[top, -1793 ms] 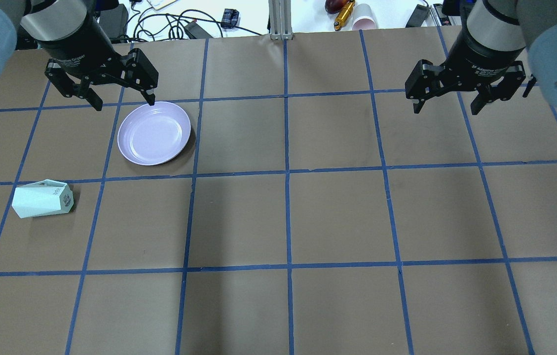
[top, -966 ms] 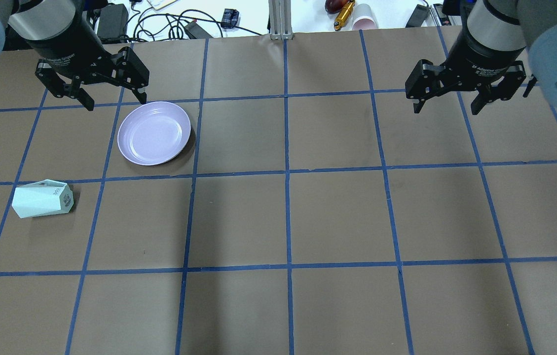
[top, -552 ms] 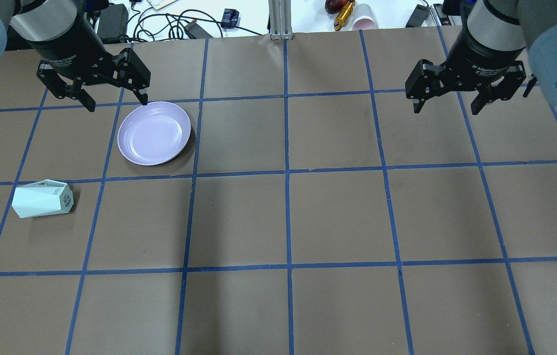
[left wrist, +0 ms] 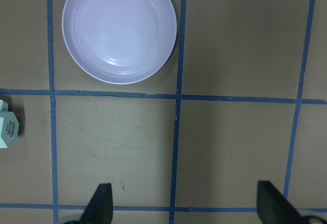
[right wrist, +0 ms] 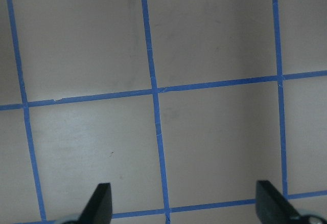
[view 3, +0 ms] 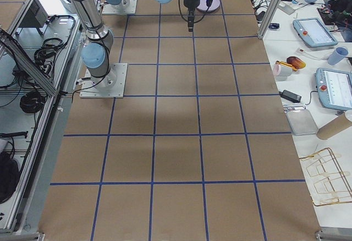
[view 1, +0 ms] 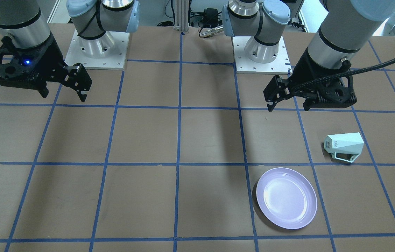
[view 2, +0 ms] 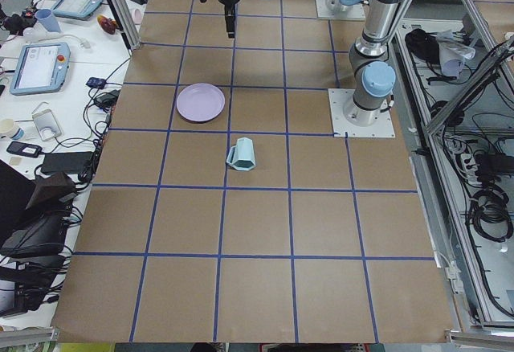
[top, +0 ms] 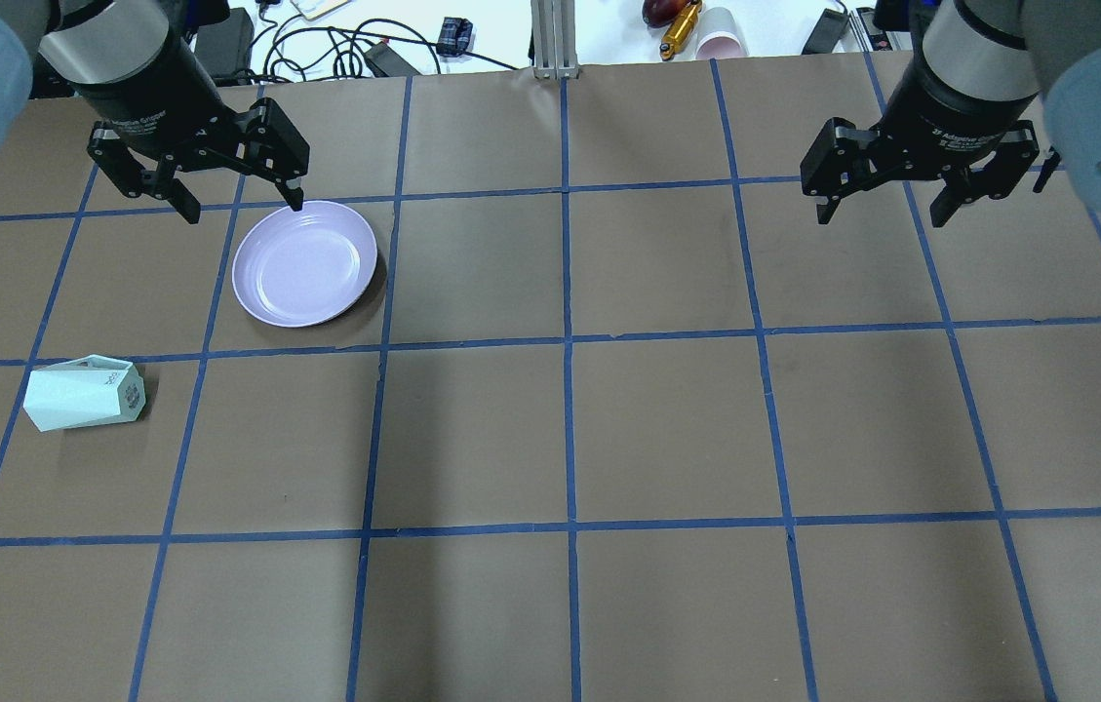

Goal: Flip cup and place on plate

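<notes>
The pale mint-green cup [top: 82, 393] lies on its side on the brown table at the left, lettered base toward the table's middle; it also shows in the front view [view 1: 345, 143] and at the left wrist view's edge [left wrist: 7, 131]. The lavender plate [top: 304, 263] sits upright and empty beyond it, also in the front view [view 1: 286, 197] and the left wrist view [left wrist: 119, 28]. My left gripper [top: 244, 207] is open and empty, high above the table by the plate's far rim. My right gripper [top: 882, 216] is open and empty, high at the far right.
The table is brown paper with a blue tape grid [top: 567, 341]. Cables, a pink paper cup [top: 721, 37] and other small items lie on the white bench beyond the far edge. The two arm bases [view 1: 96, 45] stand at the robot's side.
My left gripper has shifted a little to the right, back toward the plate's far rim. The cup, the plate and the right arm have not moved.
</notes>
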